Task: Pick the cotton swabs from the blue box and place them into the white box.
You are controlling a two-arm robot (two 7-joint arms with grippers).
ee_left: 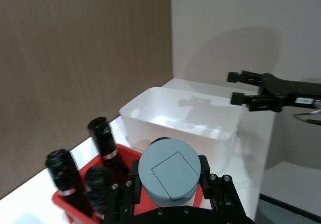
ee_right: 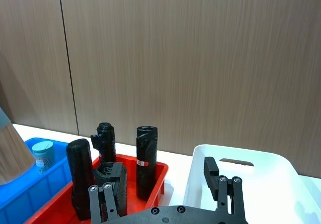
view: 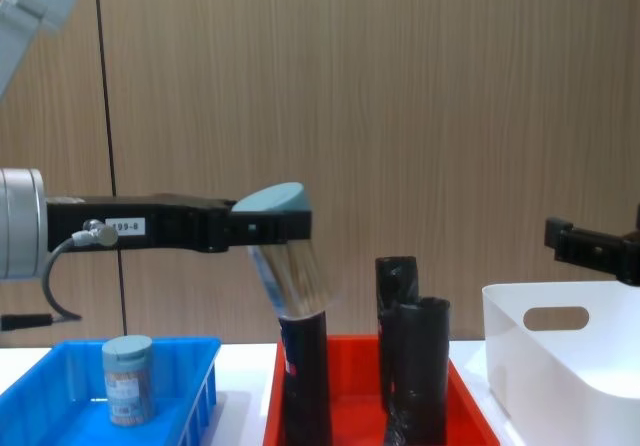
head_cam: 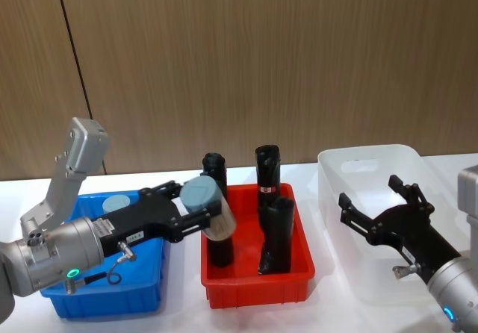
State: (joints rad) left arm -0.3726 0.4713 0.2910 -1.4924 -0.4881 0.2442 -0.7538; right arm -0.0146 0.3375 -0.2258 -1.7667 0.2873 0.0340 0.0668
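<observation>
Plastic and cotton make the swab jar (view: 297,278) a light thing, by my judgement. Its clear wall looks stiff and smooth enough to slide in a loose pinch. It is hardly fragile, though a hard squeeze might pop the lid. The best hold looks to be across the round body just under the lid, where the rim gives the fingers an edge to catch on.

The left gripper (ee_left: 169,184) has it much that way. Its jaws are closed on the jar near the lid end, one on each side, with the pale lid facing the wrist camera. The jar hangs tilted in the air, lid up, over the left side of the red bin (head_cam: 258,284). Its bottom is close to the top of a black roll (head_cam: 216,170), and I cannot tell whether the two touch.

Below the arm, a second jar (view: 128,378) stands upright in the blue box (head_cam: 104,299), untouched.

Across the red bin stands the white box (view: 560,366), well apart from the held jar. The right gripper (head_cam: 377,198) hovers over it with jaws spread wide, holding nothing.
</observation>
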